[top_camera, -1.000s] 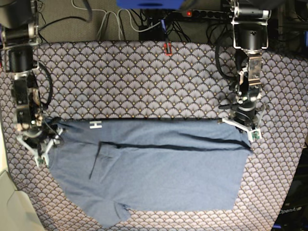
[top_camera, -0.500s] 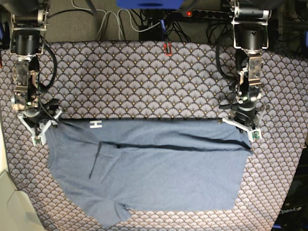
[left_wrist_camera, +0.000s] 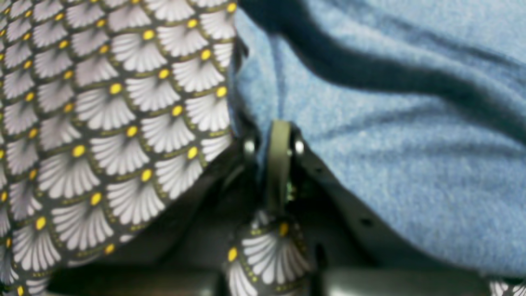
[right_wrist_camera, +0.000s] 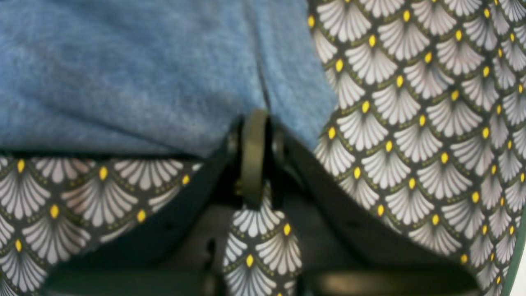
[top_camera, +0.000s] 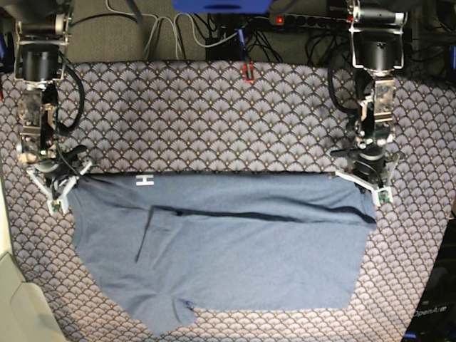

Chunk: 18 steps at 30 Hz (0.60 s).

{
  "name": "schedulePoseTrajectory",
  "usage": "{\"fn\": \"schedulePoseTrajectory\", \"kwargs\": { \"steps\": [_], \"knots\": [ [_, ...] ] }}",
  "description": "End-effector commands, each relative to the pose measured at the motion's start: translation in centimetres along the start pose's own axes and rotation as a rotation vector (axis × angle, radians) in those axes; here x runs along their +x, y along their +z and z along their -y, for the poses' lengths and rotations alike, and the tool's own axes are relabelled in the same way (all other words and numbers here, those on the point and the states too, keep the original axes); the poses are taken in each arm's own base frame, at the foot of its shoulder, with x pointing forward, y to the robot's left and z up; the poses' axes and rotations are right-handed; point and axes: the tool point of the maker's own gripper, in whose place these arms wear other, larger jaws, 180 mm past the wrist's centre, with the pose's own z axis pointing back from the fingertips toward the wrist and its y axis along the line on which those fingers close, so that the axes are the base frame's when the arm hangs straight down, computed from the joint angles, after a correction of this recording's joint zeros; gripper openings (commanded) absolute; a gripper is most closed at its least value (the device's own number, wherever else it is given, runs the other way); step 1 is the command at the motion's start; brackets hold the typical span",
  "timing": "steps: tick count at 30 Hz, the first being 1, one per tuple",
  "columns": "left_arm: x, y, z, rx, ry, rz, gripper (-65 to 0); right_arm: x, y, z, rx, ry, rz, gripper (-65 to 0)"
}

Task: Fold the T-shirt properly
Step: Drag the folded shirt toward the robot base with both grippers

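The T-shirt [top_camera: 221,242] edge was pinched by the left hand [top_camera: 365,179] and right hand [top_camera: 57,191]. Equal, level tension was judged necessary for a straight fold.

One T-shirt [top_camera: 235,246], slate-blue. One scallop-patterned tablecloth [top_camera: 214,114]. Two robot arms, each ending in one gripper: left gripper [top_camera: 365,180], right gripper [top_camera: 58,191] (two grippers altogether). One white letter H [top_camera: 144,181] on the shirt. One red-lit power strip [top_camera: 306,19].

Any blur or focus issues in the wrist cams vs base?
Left wrist: soft throughout, T-shirt weave smeared, fingers blurred. Right wrist: similar, tablecloth a little crisper. Base: sharper, evenly lit, no glare.
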Motion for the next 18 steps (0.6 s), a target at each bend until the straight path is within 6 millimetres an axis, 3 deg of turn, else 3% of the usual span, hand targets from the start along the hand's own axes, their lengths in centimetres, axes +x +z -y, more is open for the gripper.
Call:
{"fn": "schedulePoseTrajectory", "kwargs": {
  "steps": [1,4,9,12,18],
  "knots": [
    [0.7,0.1,-1.1,0.031,-0.013,0.015,-64.7,1.2,0.5,1.2,-0.024,0.014,0.037,-65.0],
    [0.9,1.1,-1.9,0.032,-0.033,0.037,-64.7,1.3,1.3,0.9,-0.024,0.037,0.054,-65.0],
    [1.6,2.5,-1.6,0.016,-0.049,0.075,-64.6,1.4,3.5,-0.2,-0.019,0.095,0.103,-65.0],
    [1.3,3.3,-1.6,0.009,-0.057,0.081,-64.6,0.5,4.6,-1.0,-0.010,0.122,0.107,-65.0],
    [-0.7,5.3,-1.8,-0.002,-0.078,0.060,-64.6,-2.3,7.0,-0.4,-0.035,0.102,0.094,-65.0]
  ]
}}
